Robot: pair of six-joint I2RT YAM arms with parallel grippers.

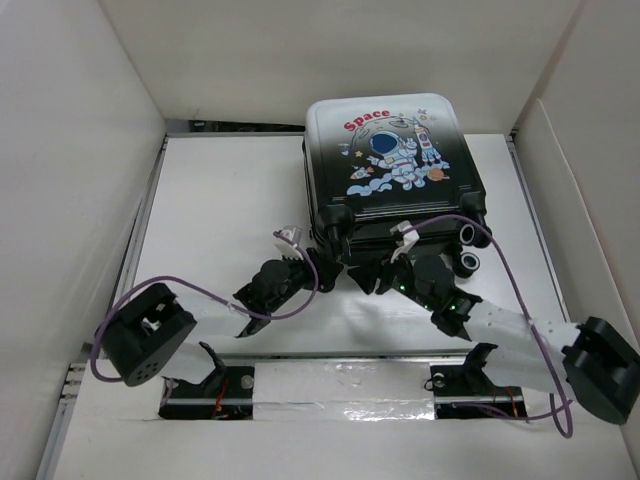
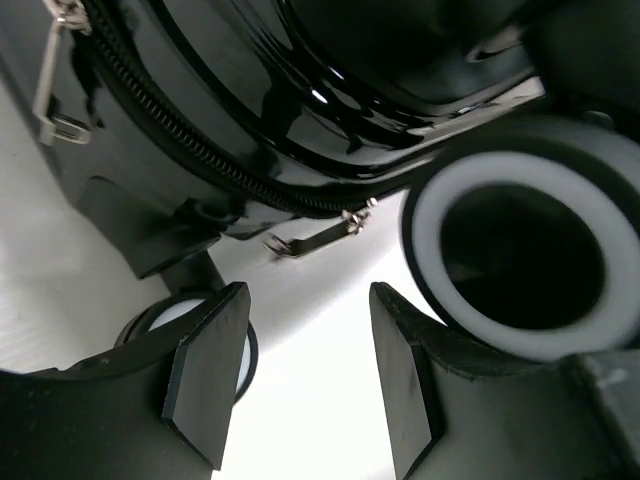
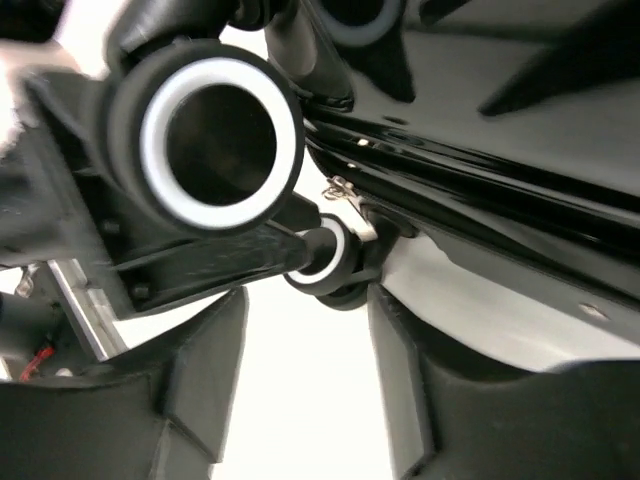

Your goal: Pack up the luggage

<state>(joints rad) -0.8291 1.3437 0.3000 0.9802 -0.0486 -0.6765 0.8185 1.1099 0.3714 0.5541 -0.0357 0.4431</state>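
Observation:
The luggage [image 1: 390, 160] lies flat and closed at the back of the table, astronaut print and red "Space" facing up and black wheels [image 1: 468, 247] toward me. My left gripper [image 1: 322, 266] sits at its near left corner. In the left wrist view that gripper [image 2: 305, 320] is open over bare table, with the glossy black shell [image 2: 300, 90] and a zipper pull [image 2: 315, 238] just ahead. My right gripper [image 1: 382, 276] is at the near edge, between the wheels. It [image 3: 305, 330] is open and empty below a large wheel [image 3: 215, 145] and a zipper pull [image 3: 345, 190].
White walls [image 1: 70, 200] enclose the table on the left, back and right. In the left wrist view a white-rimmed wheel [image 2: 520, 260] stands close to the right finger [image 2: 400, 380]. A purple cable [image 1: 510, 270] loops over the right arm.

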